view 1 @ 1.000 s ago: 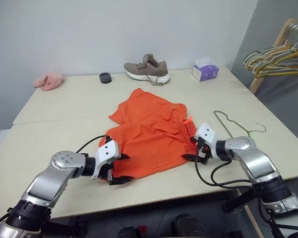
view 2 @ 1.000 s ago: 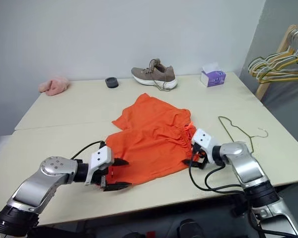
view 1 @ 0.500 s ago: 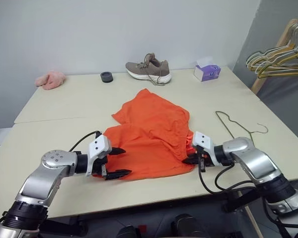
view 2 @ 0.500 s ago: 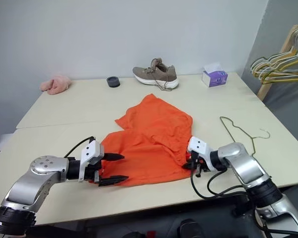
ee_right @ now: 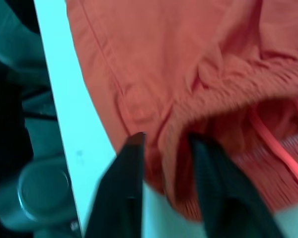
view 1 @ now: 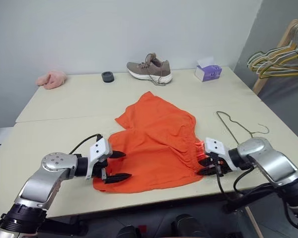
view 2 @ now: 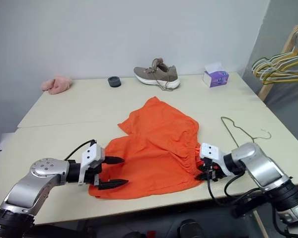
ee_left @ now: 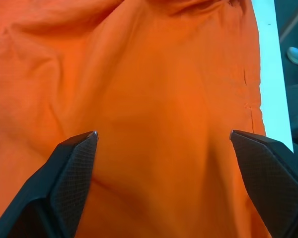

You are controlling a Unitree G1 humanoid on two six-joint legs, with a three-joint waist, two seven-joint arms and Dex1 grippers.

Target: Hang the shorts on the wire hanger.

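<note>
Shorts spread flat on table, near the front edge, one leg pointing to the far side, the other to the near left, the gathered waistband at the near right. Left gripper at the near-left hem, fingers spread wide over the cloth, grasping nothing. Right gripper at the waistband corner, fingers partly parted with a fold of the waistband between them in the right wrist view; firm pinch or loose contact, cannot tell. Wire hanger flat on table just beyond and to the right of the right gripper, apart from the shorts, hook toward the right edge. Judged: right arm nearer to the hanger, left arm well apart from it. Shoe and tissue box along the far edge; no brand, label or writing legible anywhere.
</note>
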